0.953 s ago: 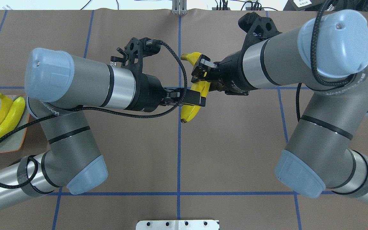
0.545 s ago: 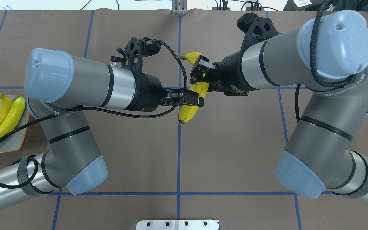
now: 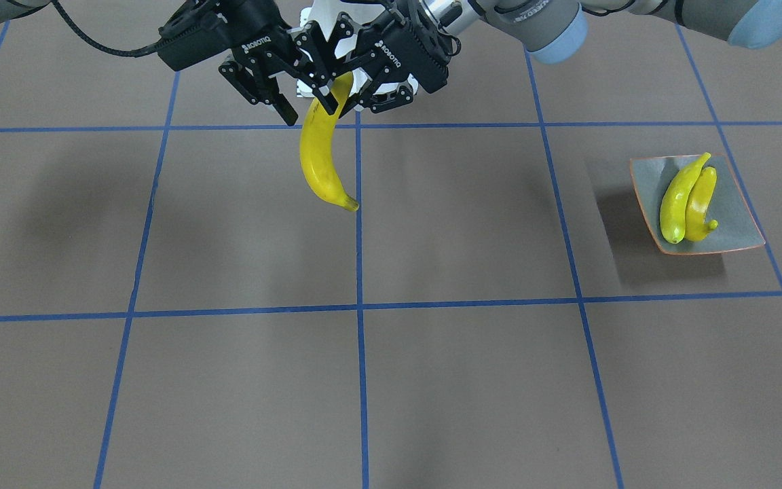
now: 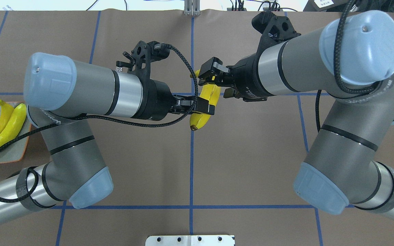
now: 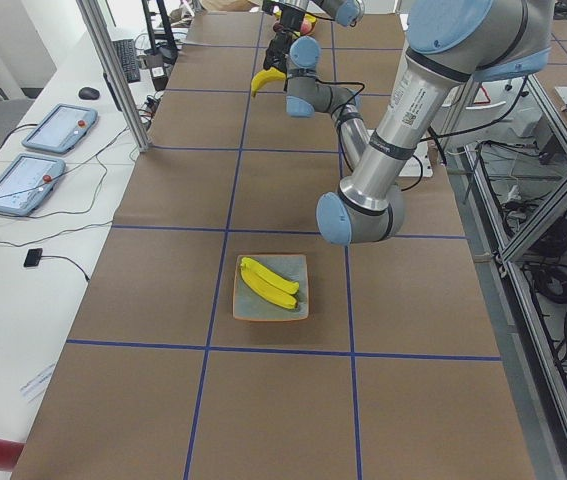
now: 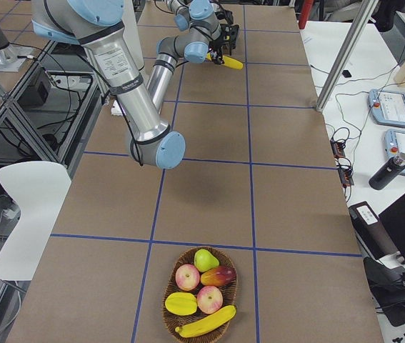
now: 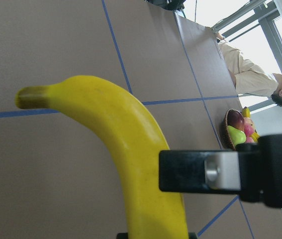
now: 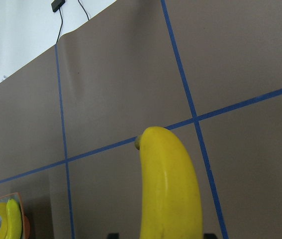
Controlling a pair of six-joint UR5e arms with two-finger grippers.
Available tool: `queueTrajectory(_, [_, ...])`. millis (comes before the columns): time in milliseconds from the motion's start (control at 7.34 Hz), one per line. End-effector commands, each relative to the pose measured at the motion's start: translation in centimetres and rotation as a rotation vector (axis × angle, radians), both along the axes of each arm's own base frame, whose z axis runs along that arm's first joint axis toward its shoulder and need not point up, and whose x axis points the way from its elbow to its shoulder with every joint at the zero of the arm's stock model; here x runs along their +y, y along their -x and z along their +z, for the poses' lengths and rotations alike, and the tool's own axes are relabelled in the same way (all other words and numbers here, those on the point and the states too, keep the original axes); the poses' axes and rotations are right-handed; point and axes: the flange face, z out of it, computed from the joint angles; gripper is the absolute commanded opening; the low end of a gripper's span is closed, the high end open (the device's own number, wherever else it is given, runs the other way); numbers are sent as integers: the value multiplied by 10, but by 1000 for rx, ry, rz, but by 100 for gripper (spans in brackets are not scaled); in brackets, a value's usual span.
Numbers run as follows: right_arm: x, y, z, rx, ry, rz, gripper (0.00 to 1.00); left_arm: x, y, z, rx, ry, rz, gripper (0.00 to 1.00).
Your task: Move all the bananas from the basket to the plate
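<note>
Hanging above the surface [image 3: 472,224] in the upper middle of the front view, the banana [image 3: 316,159] was pinched near its upper end by my left tool [image 4: 206,104]. The right tool [image 4: 210,80] looked spread around its upper end, not gripping. Two bananas [image 3: 686,197] lay on the plate [image 3: 737,210] at right, and a fourth banana [image 6: 206,323] lay in the basket [image 6: 231,289]. I saw two risks: glossy fruit swivelling in a single pinch, or the withdrawing right tool snagging it loose.
</note>
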Motion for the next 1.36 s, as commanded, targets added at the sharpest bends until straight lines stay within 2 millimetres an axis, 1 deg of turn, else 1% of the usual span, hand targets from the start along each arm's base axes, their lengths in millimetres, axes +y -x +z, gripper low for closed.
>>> queueTrajectory(0, [-7,-26,-3,-8,-25,28,100,0,1,17,-24,10,-1,0])
queueTrajectory(136, [-21,-40,8,13,-16,54,100,5,11,47,-56,30,-4,0])
queueTrajectory(272, [-31,-52,31,65,-39,41,100,5,31,80,-99,42,-25,0])
queueTrajectory(408, [-42,-64,58,122,-54,20,100,-1,54,121,-165,27,-54,0])
queueTrajectory(545, [-56,-81,84,180,-73,17,100,5,74,159,-238,-29,-58,0])
queueTrajectory(681, [-72,-96,122,255,-83,5,100,16,97,193,-305,-75,-58,0])
queueTrajectory(817, [-82,-116,157,330,-115,-18,100,13,126,226,-379,-124,-79,0])
queueTrajectory(953, [-86,-141,188,390,-148,-45,100,17,151,263,-477,-238,-70,0])
queueTrajectory(1225, [-91,-198,234,446,-185,-95,100,16,198,320,-644,-425,-49,0])
